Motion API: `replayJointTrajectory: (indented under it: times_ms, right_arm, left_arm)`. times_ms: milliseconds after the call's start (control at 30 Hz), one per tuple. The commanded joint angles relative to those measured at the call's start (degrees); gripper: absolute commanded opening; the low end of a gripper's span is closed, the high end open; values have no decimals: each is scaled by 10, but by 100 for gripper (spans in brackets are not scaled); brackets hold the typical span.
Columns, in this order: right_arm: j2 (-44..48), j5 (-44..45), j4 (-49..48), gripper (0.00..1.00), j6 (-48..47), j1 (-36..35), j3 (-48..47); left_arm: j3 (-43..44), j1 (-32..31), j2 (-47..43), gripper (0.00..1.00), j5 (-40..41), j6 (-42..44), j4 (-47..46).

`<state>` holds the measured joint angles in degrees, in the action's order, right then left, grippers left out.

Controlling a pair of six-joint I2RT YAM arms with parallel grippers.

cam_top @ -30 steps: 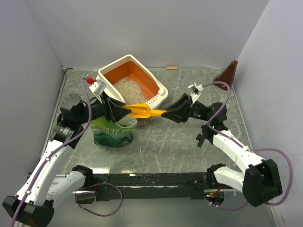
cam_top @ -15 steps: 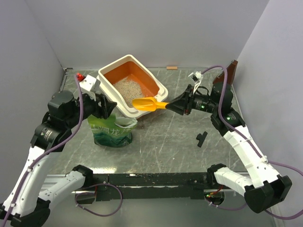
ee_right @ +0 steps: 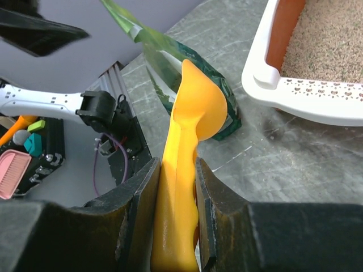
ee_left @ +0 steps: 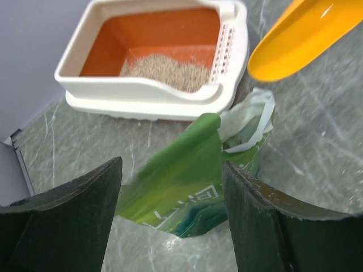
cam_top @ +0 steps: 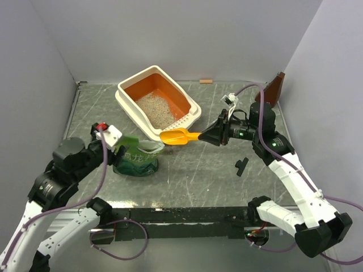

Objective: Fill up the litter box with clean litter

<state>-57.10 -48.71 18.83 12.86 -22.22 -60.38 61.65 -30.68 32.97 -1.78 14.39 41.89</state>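
Observation:
The litter box (cam_top: 129,105), cream outside and orange inside, sits at the back left with a heap of clean litter (cam_top: 154,107) in it. In front of it stands a crinkled green bag (cam_top: 136,160). My right gripper (cam_top: 211,136) is shut on the handle of a yellow scoop (cam_top: 174,136), whose bowl hangs between the bag's mouth and the box's slotted end. The right wrist view shows the handle pinched in that gripper (ee_right: 177,164). My left gripper (ee_left: 171,164) is open, right at the bag (ee_left: 187,181), with the box (ee_left: 142,88) beyond it.
A small black part (cam_top: 242,165) lies on the table right of centre. A brown block (cam_top: 276,86) leans in the back right corner, and a small wooden piece (cam_top: 206,81) lies by the back wall. Grey walls close in three sides.
My left gripper has opened, come away from the scoop and moved left to the bag's edge. The scoop has barely moved, staying by the box's edge beside the bag.

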Motion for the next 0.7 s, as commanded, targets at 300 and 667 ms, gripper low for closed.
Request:
replayJointTrajectory:
  times_ms: [300,667]
  right_arm:
    - [58,-25,-4,0,-20,-7,7]
    - [27,-22,46,0,-29,-27,-28]
  left_arm:
    - [-10,-45,85,76,89,89,20]
    - [-23,-53,105,12,83,79,61]
